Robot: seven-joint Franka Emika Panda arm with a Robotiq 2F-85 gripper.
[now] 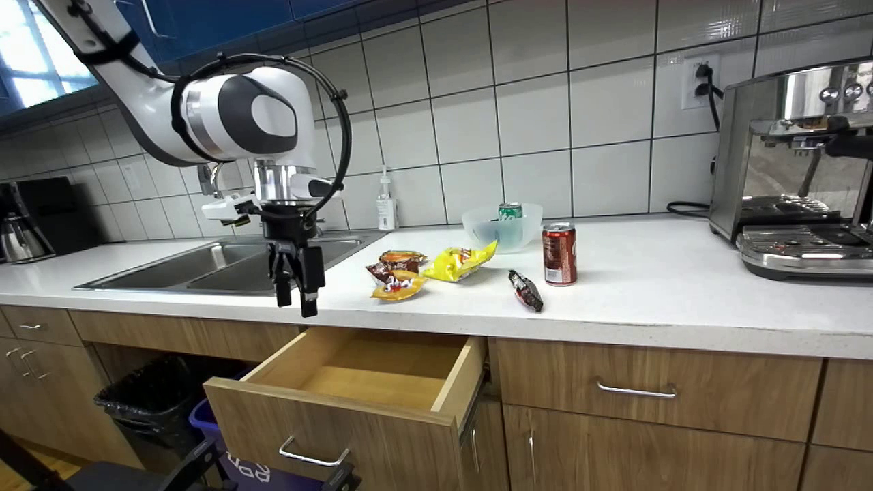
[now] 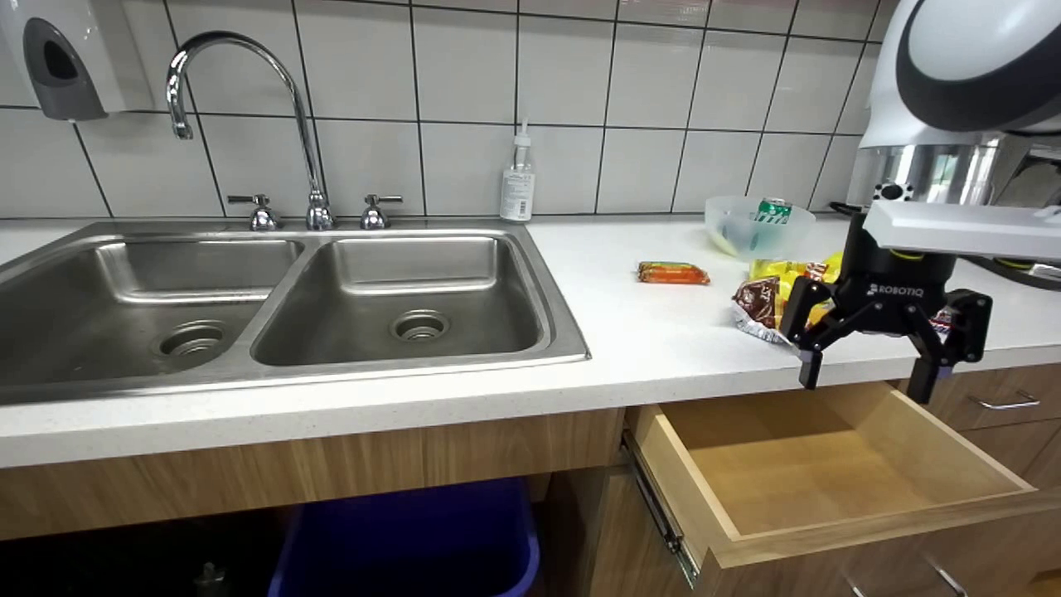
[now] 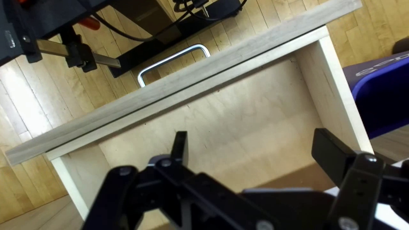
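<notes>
Gripper [image 2: 864,381] hangs above a pulled-out drawer [image 3: 243,121]

I can see its jaws parted wide, aimed straight down. The drawer juts from under the counter [image 1: 648,293] into the room, its front panel [image 1: 389,443] facing away from the tiled wall [image 1: 532,116]. That panel's long axis runs parallel to the counter's edge, and the handle [image 3: 169,59] lies the same way. A yellow packet [image 1: 457,264] rests on the counter nearby.

drawer [image 2: 845,464]: smooth matt wood | sink [image 2: 414,269]: satin metal (faucet [image 2: 319,217] glossier)
</notes>
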